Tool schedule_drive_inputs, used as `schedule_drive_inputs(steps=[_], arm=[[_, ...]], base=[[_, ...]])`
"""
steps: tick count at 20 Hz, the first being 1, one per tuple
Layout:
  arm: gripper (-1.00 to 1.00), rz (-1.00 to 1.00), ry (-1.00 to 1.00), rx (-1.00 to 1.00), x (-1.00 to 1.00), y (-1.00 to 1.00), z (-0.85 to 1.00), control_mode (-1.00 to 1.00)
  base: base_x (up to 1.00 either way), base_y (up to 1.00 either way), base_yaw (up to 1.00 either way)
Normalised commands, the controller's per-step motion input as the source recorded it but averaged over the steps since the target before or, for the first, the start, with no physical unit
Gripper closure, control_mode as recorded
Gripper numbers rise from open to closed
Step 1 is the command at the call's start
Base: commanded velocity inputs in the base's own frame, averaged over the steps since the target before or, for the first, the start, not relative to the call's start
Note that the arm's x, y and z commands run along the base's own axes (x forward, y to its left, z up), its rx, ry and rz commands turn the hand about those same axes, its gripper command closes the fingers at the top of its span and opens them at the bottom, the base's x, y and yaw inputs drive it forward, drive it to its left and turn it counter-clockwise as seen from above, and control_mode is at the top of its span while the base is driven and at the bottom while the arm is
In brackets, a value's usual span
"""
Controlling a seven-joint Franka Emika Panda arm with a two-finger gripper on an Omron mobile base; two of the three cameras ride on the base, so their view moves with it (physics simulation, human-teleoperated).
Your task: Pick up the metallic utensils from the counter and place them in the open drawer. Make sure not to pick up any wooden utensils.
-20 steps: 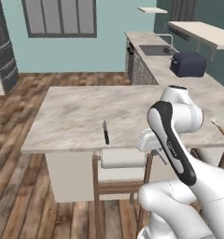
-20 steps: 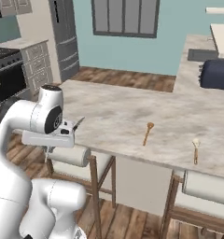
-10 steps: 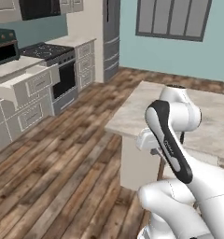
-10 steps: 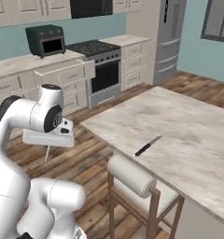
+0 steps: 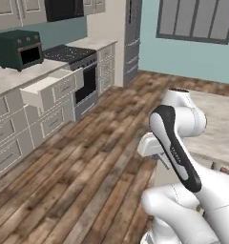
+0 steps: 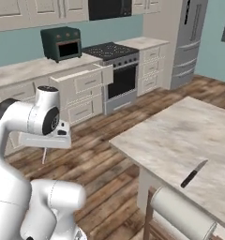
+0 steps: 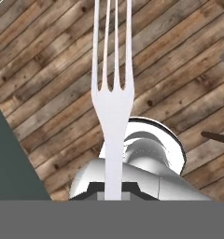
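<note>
Gripper [image 6: 45,149] hangs over the wood floor, pinched shut on the silvery fork [image 7: 112,100], whose tines point away from the hand. The open drawer [image 6: 81,79] waits in the wall cabinets beside the stove, and the black-handled knife [image 6: 193,173] lies on the counter [image 6: 175,136]. Only the handle end looks held, so I judge a jolt while driving could tilt or drop the fork short of the drawer.

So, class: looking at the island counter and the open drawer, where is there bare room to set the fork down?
The counter is bare between its near corner and the black-handled knife. The open drawer juts from the wall cabinets beside the stove; its inside is hidden. The gripper holds the fork over wooden floor.
</note>
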Motion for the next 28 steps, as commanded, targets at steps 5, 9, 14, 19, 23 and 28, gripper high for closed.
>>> schedule_drive_inputs(steps=[5, 9, 14, 19, 23, 28], arm=[[1.0, 0.0, 0.0, 0.0, 0.0, 0.0, 0.0, 1.0], [1.0, 0.0, 0.0, 0.0, 0.0, 0.0, 0.0, 1.0], [1.0, 0.0, 0.0, 0.0, 0.0, 0.0, 0.0, 1.0], [1.0, 0.0, 0.0, 0.0, 0.0, 0.0, 0.0, 1.0], [1.0, 0.0, 0.0, 0.0, 0.0, 0.0, 0.0, 1.0], [1.0, 0.0, 0.0, 0.0, 0.0, 0.0, 0.0, 1.0]], base=[[1.0, 1.0, -0.3], [1.0, 0.97, -0.32], [1.0, 0.97, -0.29], [1.0, 0.88, -0.27], [1.0, 0.62, -0.19], [1.0, 0.18, -0.05]])
